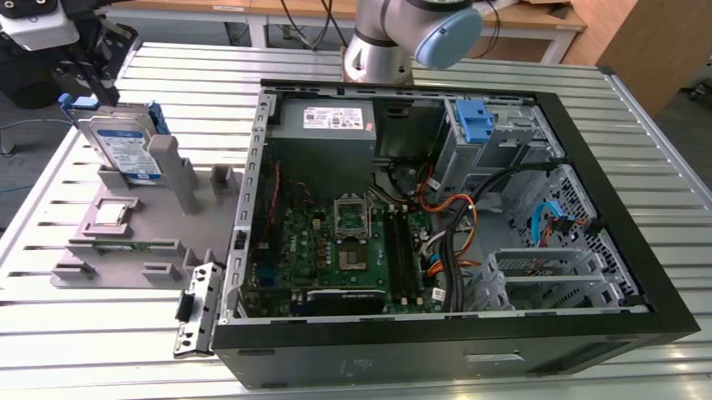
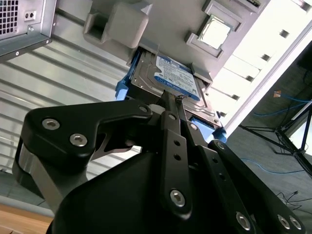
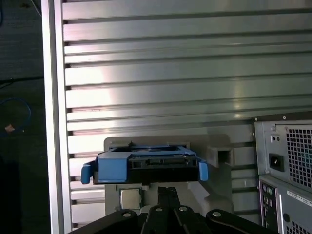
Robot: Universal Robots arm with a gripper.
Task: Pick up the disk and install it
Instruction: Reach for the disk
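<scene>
Pick-up step, by my judgement not yet made. The black gripper (image 1: pixel 102 90), fingers drawn together and empty, hangs close over the silver rectangular metal disk (image 1: pixel 120 148), which stands upright in a grey plastic stand (image 1: pixel 133 242). A grasp calls for opening first.

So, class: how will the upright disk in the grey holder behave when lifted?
Probably stiff and heavy for its size: the disk has a metal body. Standing on edge in the grey holder, it might tip if nudged sideways.

Disk (image 1: pixel 120 148) on stand (image 1: pixel 125 250); case (image 1: pixel 445 352) at the exterior view's right
</scene>
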